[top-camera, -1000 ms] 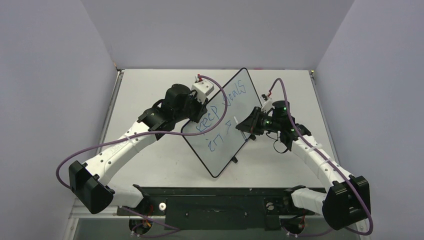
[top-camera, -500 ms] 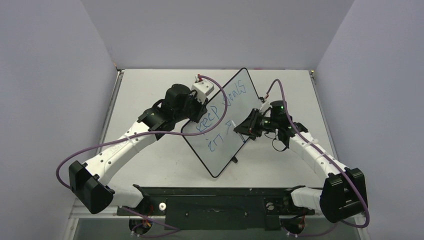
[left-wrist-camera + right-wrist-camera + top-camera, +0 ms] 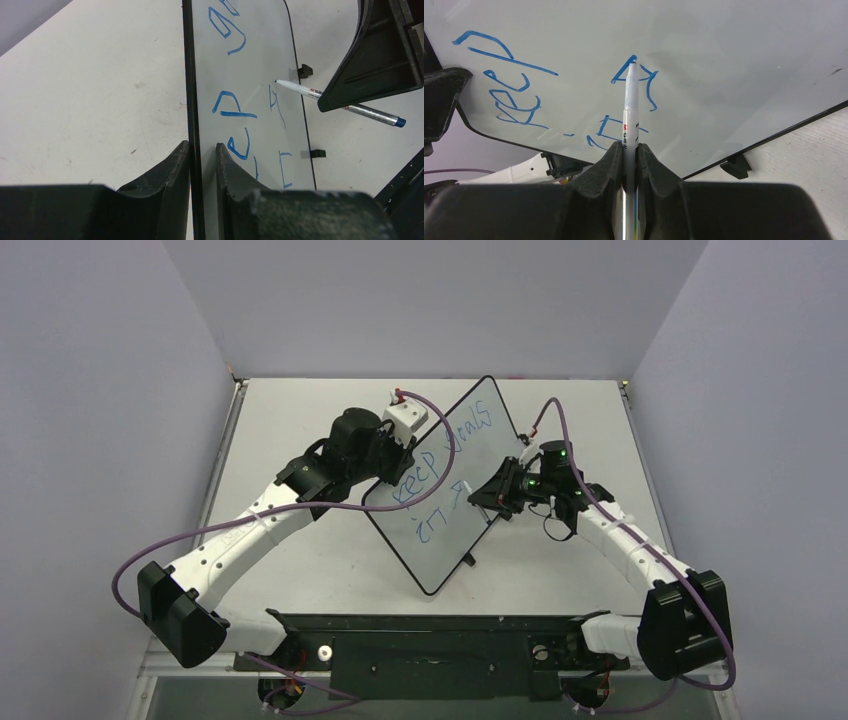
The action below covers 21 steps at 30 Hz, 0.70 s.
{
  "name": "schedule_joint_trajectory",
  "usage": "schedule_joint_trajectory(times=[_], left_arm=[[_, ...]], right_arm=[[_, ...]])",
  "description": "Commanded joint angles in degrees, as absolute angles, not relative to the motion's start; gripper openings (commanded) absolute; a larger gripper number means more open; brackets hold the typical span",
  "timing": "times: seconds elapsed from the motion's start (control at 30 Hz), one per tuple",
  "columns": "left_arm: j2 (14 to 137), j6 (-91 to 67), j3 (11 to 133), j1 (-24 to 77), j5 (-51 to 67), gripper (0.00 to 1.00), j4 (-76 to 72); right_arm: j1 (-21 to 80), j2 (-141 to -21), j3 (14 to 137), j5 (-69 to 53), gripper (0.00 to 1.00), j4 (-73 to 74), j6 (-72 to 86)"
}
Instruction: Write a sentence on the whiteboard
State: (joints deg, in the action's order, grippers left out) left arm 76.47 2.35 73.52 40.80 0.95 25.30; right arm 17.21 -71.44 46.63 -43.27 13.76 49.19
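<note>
Tilted up steeply across the middle of the table (image 3: 300, 410), clip-footed long edge down, opposite edge raised: the whiteboard (image 3: 445, 550), glossy, thin, black-rimmed. Pinched at that raised rim by the left gripper (image 3: 202, 150), jaws closed on the edge, one finger against each face. Clamped in the right gripper (image 3: 630, 150), jaws shut tight around the barrel: a marker (image 3: 630, 100), tip touching the board at a half-drawn letter. Already on the surface in uneven blue: the sentence (image 3: 235, 114), "keep" plus another word on one line, a few strokes of a second line beside it. Probably light and stiff, yet slick, and prone to tipping or sliding under pen pressure. Best held by the rim, as here, clear of fresh ink; never by the written face, easily smeared.
</note>
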Motion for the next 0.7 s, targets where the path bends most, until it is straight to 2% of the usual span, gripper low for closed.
schedule_joint_trajectory(times=[0.0, 0.67], left_arm=[[77.1, 4.2, 72.1, 42.6, 5.6, 0.0, 31.0], [77.1, 4.2, 72.2, 42.6, 5.7, 0.0, 31.0]], right_arm=[[16.4, -72.5, 49.1, -42.0, 0.0, 11.6, 49.7], [15.6, -74.4, 45.6, -42.9, 0.0, 9.1, 50.0]])
